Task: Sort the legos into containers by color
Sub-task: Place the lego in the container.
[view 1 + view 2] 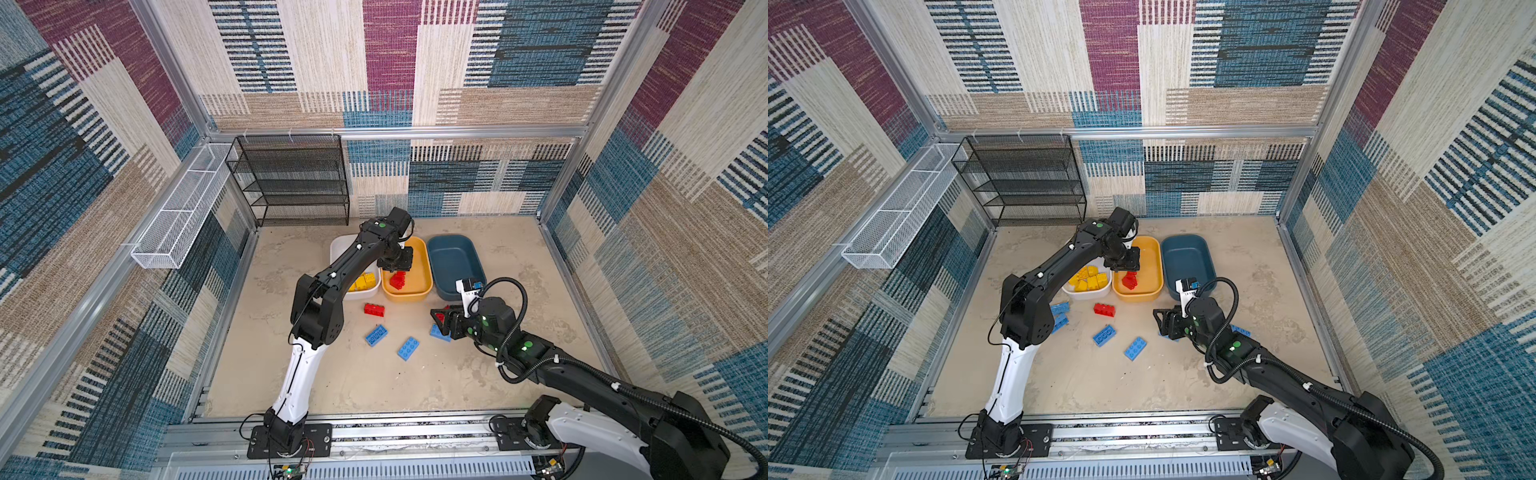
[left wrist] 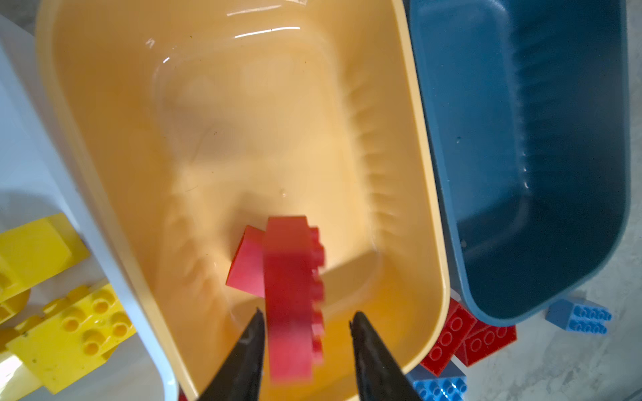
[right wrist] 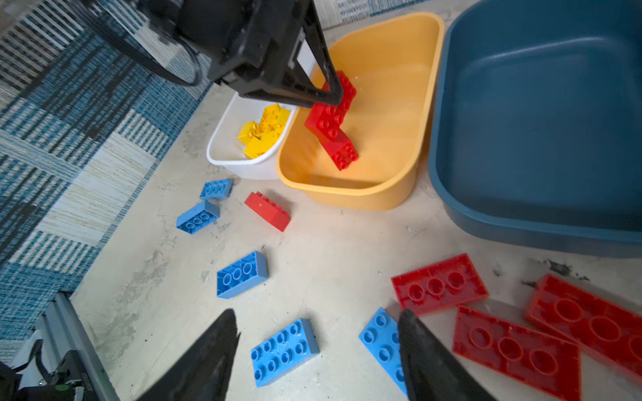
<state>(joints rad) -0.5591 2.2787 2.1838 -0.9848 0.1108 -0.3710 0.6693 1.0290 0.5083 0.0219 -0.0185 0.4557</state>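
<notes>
Red brick [image 2: 291, 298]: blurred, inside the yellow-orange tub [image 2: 430, 194], the middle one of the row near the far edge of the bench [image 3: 330, 243], above a second red brick [image 2: 245, 267]. Judged light, rigid and smooth-sided; best pinched across the long flat sides, clear of the studs. Left hand [image 2: 306, 314]: jaws part-open, wider than the brick, a gap showing on one side; grip apparently loose. Right hand [image 3: 318, 316]: jaws wide, empty, above blue bricks [image 3: 284, 350] mid-bench.

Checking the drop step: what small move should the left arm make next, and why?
Probably lift the left gripper straight up, jaws open. The red brick hangs loose between them over the orange tub, where another red brick lies, so nothing is left to hold.
</notes>
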